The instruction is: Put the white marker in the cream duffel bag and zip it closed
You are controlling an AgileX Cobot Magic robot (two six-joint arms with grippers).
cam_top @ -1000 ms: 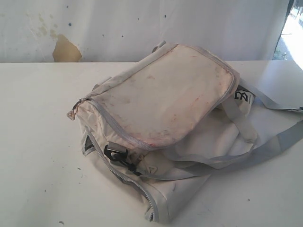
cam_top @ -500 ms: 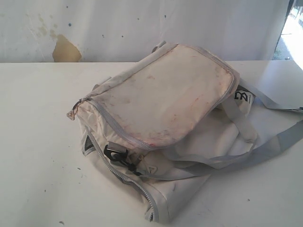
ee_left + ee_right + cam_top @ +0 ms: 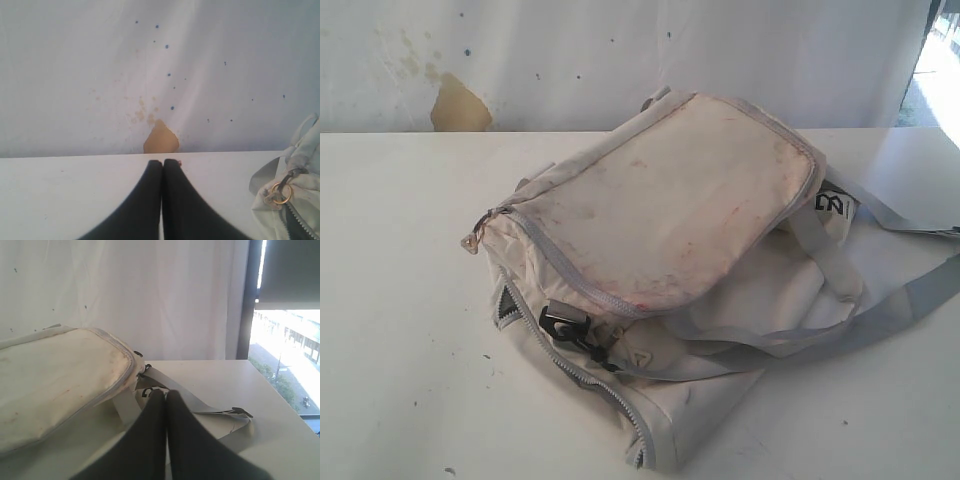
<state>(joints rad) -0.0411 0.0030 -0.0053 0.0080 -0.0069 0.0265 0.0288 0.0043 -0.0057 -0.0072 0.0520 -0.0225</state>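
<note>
In the exterior view the white worktop point(image 3: 400, 250) lies bare at the left of the frame. From centre to right sits the cream duffel bag point(image 3: 670, 210), its stained flap facing up and its zipper pull point(image 3: 472, 243) at the leftmost corner. A black buckle point(image 3: 560, 320) sits at lower centre, and the grey straps point(image 3: 910, 300) trail off to the right edge. Neither arm shows in this view.

The left wrist view shows the left fingers point(image 3: 147, 195) pressed together with nothing between them. They are above the worktop and well apart from the bag's corner point(image 3: 300, 210). Only this view shows that a gold ring point(image 3: 281, 192) hangs on the pull.

The right wrist view shows the right fingers point(image 3: 150, 430), also pressed together and holding nothing. They are near the bag's flap point(image 3: 55, 375), with a strap point(image 3: 200, 402) just beyond their tips. This view shows a window point(image 3: 285, 340) most clearly.

Where the white marker lies cannot be told from any view.
</note>
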